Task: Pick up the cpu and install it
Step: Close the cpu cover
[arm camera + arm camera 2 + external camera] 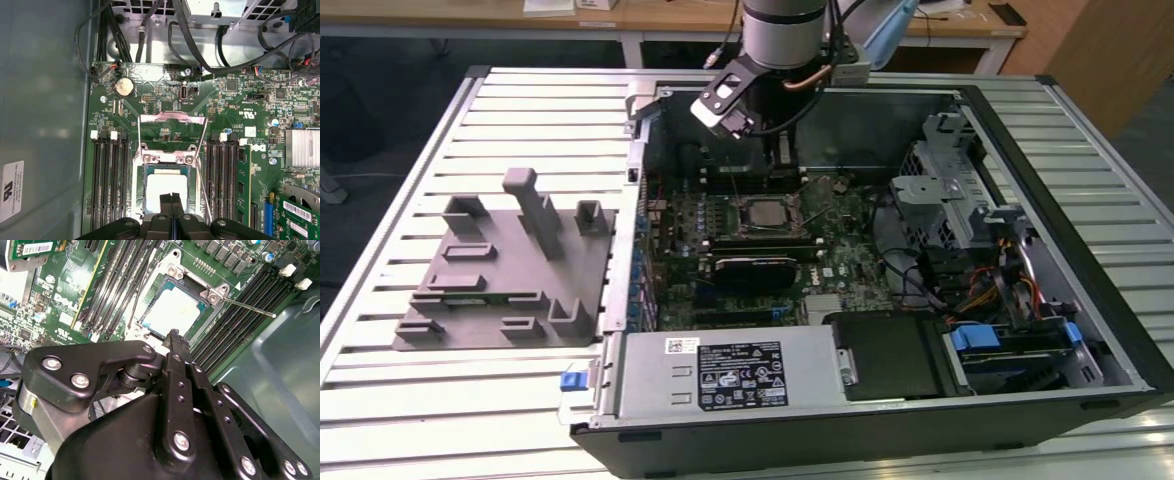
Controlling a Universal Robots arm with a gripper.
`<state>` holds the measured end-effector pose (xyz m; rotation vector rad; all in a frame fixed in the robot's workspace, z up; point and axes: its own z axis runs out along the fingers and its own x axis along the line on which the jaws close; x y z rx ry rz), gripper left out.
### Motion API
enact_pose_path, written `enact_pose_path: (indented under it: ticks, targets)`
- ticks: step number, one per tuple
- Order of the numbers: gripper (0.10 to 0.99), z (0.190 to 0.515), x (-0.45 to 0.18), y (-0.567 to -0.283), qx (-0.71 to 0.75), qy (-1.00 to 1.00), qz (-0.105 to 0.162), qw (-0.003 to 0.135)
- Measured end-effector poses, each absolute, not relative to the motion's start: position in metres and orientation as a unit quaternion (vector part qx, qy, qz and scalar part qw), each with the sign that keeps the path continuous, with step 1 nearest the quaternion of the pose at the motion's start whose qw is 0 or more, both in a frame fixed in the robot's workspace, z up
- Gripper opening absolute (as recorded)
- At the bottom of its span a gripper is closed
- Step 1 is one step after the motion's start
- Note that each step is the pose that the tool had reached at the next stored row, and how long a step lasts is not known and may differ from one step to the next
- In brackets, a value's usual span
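Cpu (162,184), square, shiny silver top, greenish rim, seated in socket frame (170,156), fingers (782,155) pressed together, at its 12 o'clock in exterior view.

Robotics lab, slatted workbench (454,420), opened computer case (854,440) (side panel off), robot arm (785,30), wooden desks (667,20) behind

Your gripper (171,199) hangs directly over the cpu (161,182), which lies in the socket frame (167,159) on the motherboard (235,100). Memory slots (107,175) flank the gripper on both sides. The fixture block (500,270) stands well apart from it, outside the computer case (854,445), at the exterior view's left.
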<state>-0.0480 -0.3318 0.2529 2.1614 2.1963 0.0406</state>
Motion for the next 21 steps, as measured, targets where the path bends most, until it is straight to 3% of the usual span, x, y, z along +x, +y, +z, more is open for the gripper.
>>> enact_pose_path:
  ticks: [21]
  targets:
    - [0.106,0.253,-0.025,-0.332,0.701,0.712,0.013,0.03]
